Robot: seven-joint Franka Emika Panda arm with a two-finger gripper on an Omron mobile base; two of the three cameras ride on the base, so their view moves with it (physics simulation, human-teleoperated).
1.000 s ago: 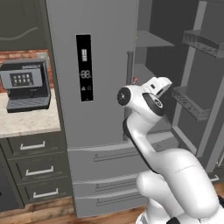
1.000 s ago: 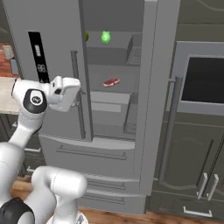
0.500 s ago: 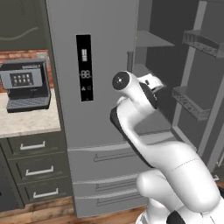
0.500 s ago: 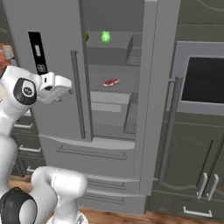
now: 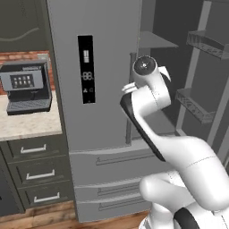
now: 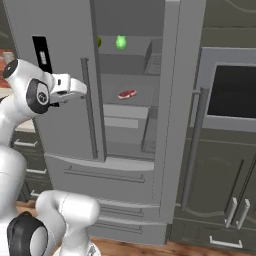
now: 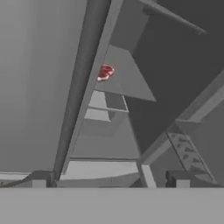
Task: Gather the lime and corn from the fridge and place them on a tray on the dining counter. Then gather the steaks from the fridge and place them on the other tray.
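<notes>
The fridge (image 6: 65,135) stands with its left door shut and its right door swung open. On the top shelf sits the lime (image 6: 120,42). A second green shape (image 6: 98,41) peeks past the left door's edge, and I cannot tell what it is. One steak (image 6: 127,93) lies on the middle shelf, also visible as a steak (image 7: 104,72) in the hand view. My gripper (image 6: 80,89) hovers open and empty in front of the left door, beside its long handle (image 7: 83,87). The corn, trays and dining counter are out of view.
The open right door (image 5: 201,98) with its bin shelves juts out on the right. A coffee machine (image 5: 26,87) sits on the wall counter (image 5: 31,127) to the left of the fridge. Dark cabinets and a wall oven (image 6: 232,100) stand to the right.
The arm has folded up and its hand sits a little higher in front of the left door. The jaws stay wide apart.
</notes>
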